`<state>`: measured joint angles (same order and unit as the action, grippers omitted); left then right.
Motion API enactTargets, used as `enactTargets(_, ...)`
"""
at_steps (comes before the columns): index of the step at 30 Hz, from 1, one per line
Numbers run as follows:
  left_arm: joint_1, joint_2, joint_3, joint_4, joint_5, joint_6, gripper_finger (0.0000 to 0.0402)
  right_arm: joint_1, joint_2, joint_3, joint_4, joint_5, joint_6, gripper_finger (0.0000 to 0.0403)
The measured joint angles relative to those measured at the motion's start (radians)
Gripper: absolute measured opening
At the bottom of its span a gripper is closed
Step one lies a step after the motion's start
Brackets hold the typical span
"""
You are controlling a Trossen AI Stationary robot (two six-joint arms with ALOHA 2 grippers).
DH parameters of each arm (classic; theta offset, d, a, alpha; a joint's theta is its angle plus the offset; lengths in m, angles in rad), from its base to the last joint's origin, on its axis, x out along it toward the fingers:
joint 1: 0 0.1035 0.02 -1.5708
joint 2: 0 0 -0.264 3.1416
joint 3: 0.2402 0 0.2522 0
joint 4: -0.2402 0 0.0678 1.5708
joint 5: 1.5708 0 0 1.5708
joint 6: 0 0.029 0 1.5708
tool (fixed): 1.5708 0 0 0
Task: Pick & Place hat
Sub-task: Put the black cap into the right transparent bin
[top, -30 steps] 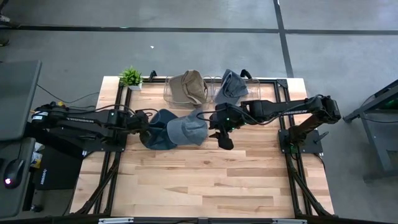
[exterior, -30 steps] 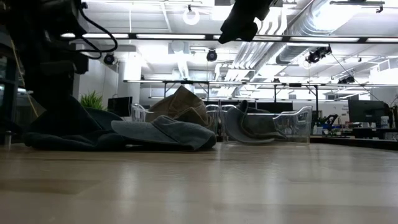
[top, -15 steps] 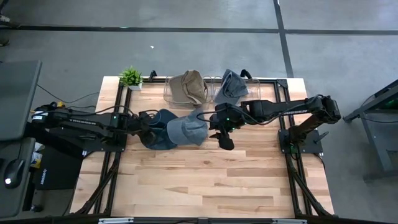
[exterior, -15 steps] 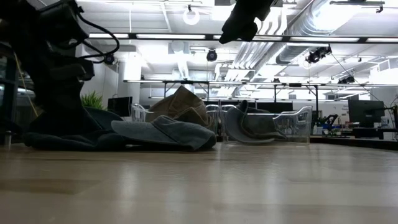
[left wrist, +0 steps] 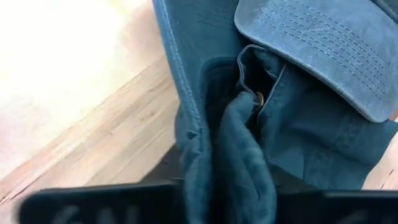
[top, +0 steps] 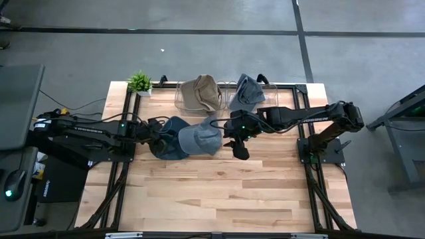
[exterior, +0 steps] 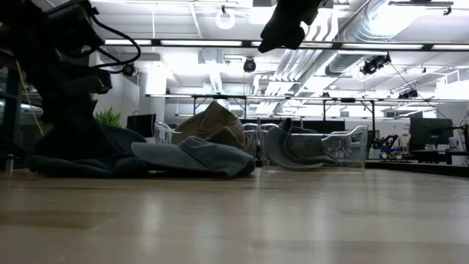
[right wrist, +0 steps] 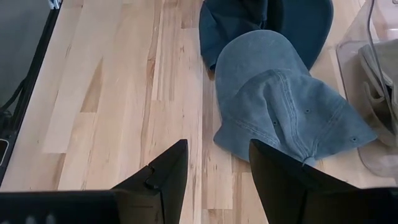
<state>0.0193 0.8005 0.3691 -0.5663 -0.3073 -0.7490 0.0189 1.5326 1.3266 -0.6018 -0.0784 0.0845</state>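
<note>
A dark blue hat (top: pixel 167 150) lies on the wooden table left of the middle. A light blue cap (top: pixel 199 138) rests beside it, its brim (left wrist: pixel 311 50) lying over the dark hat's edge. My left gripper (top: pixel 157 133) reaches in from the table's left and is down on the dark hat (exterior: pixel 80 163), shut on its cloth. My right gripper (top: pixel 239 150) hangs open above the table just right of the light blue cap (right wrist: pixel 280 106), with nothing between its fingers (right wrist: pixel 163 177). My left gripper pinches a bunched-up fold (left wrist: pixel 239 146) of the dark blue hat's cloth, several layers gathered into a ridge. It comes from above, slanting in from the table's left. The fingers themselves are mostly hidden by the cloth. The hat lies on the table.
Two clear bins stand at the far edge, one with a tan hat (top: pixel 201 93), one with a grey-blue hat (top: pixel 247 93). A small green plant (top: pixel 139 82) stands at the far left corner. The near half of the table (top: pixel 219 199) is bare wood.
My left gripper has gone down and a little toward the table's right, onto the dark blue hat. Both hats lie where they lay.
</note>
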Motion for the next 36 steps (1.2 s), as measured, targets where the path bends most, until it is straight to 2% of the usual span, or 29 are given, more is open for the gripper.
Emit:
enactTargets(3, 0.0, 0.0, 0.0, 0.0, 0.0, -0.012, 0.0013, 0.0, 0.0, 0.0, 0.0, 0.008, 0.01, 0.0165)
enactTargets(7, 0.0, 0.0, 0.0, 0.0, 0.001, -0.05, 0.0003, 0.0, 0.0, 0.0, 0.0, 0.021, 0.018, 0.0165)
enactTargets(14, 0.0, -0.052, 0.034, -0.054, 0.007, -0.096, 0.0, 0.0, 0.0, 0.0, 0.0, 0.021, 0.051, 0.0165)
enactTargets(25, 0.0, -0.118, 0.285, -0.425, -0.037, -0.154, 0.0, -0.006, 0.0, 0.0, 0.0, 0.021, 0.121, 0.0165)
enactTargets(29, 0.0, -0.118, 0.364, -0.475, -0.063, -0.149, 0.0, -0.006, 0.0, 0.0, 0.0, 0.055, 0.165, 0.0165)
enactTargets(36, 0.0, -0.118, 0.469, -0.522, -0.127, -0.129, 0.0, -0.014, 0.0, 0.0, 0.0, 0.051, 0.196, 0.0165)
